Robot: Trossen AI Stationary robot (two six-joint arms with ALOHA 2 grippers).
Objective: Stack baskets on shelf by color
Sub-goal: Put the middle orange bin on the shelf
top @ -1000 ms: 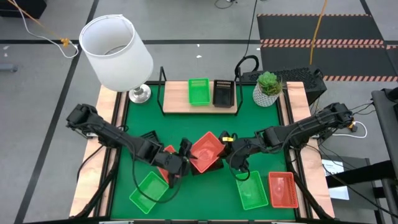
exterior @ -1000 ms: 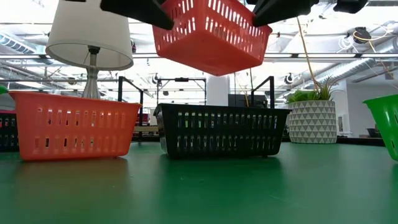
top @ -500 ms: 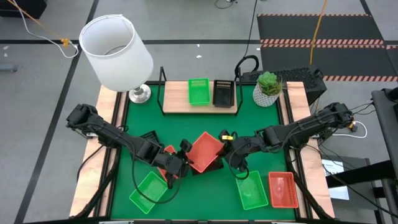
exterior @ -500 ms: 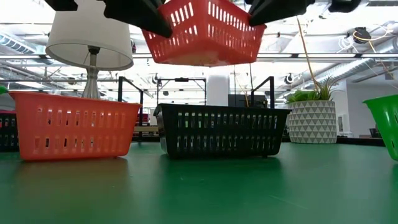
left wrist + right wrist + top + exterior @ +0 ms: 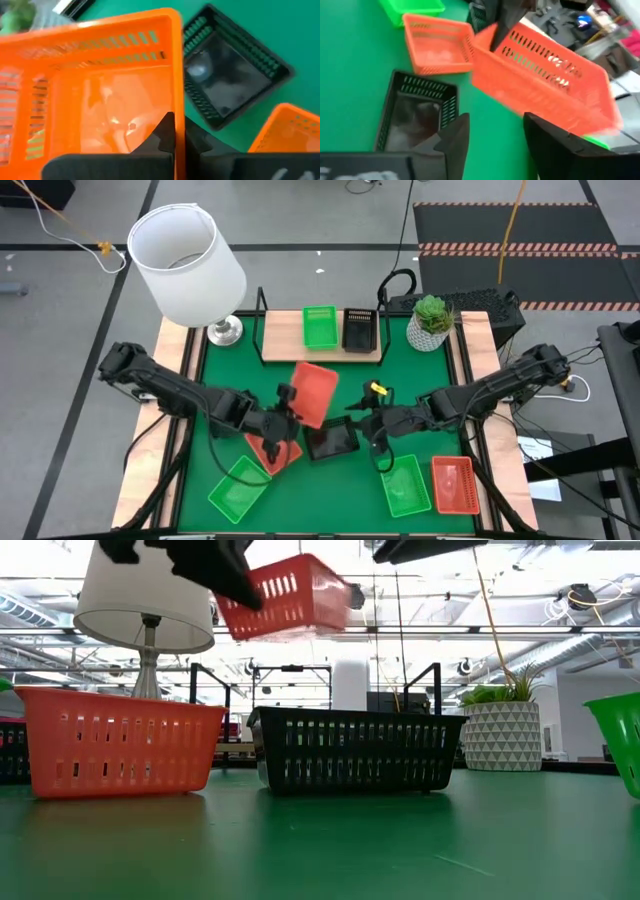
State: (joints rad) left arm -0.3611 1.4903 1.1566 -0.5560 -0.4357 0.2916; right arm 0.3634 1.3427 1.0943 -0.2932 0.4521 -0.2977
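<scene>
An orange-red basket [image 5: 313,392] is carried above the counter by the left gripper [image 5: 283,406] alone

Its near wall is clamped between the left jaws, seen closely in the left wrist view, and it hangs tilted in the air just short of the shelf [image 5: 283,332]; the right gripper [image 5: 372,423] stands apart from it with jaws spread and empty, above the black basket [image 5: 331,440] on the green counter [image 5: 420,380]. A green basket [image 5: 320,326] and a second black basket [image 5: 359,329] are already set on the shelf. The carry-to-shelf step is judged to be in hand; next, a bare stretch of board beside the green basket is needed, with the load levelled before release
</scene>
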